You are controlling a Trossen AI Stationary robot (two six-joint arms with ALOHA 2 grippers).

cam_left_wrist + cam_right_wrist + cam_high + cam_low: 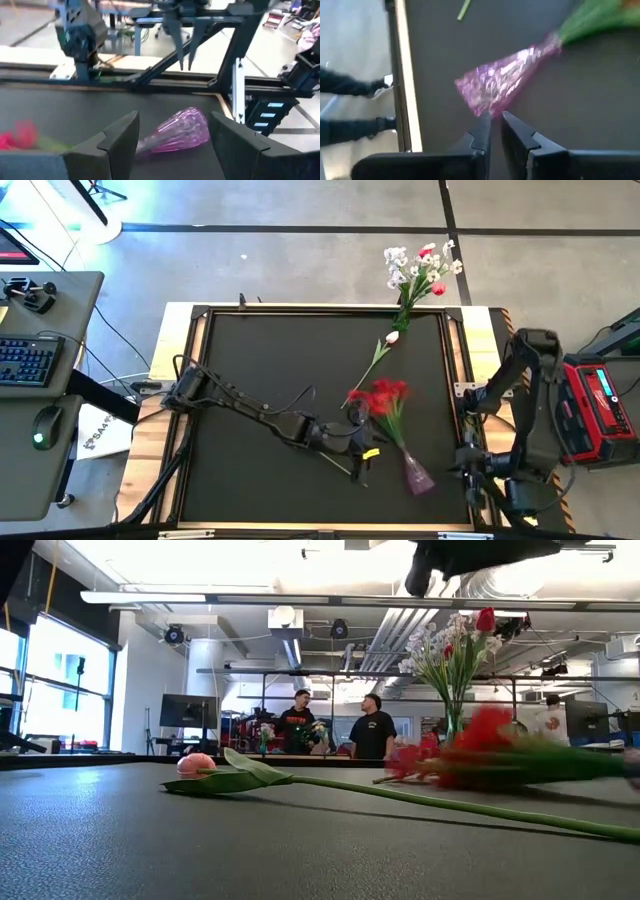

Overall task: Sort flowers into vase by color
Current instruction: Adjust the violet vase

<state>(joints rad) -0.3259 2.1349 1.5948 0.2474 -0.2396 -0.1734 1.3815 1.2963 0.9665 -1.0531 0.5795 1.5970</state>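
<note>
A purple vase (418, 475) lies on its side near the table's near right corner, with the green stems of a bunch of red flowers (385, 398) in its narrow mouth. A pink tulip (392, 337) lies flat farther back. My left gripper (172, 135) is open just left of the vase (175, 132), and its fingers touch nothing. My right gripper (495, 122) hangs above the table's right edge by the vase's wide end (485, 95). Its fingers (186, 55) are slightly open.
White-lavender sprigs and red tulips (422, 268) stand in a vase (452, 720) at the table's far edge. A raised frame (455, 380) runs along the mat's right side. People (370, 730) stand in the room beyond. The mat's left half (260, 350) is bare but for part of a tulip under my left arm.
</note>
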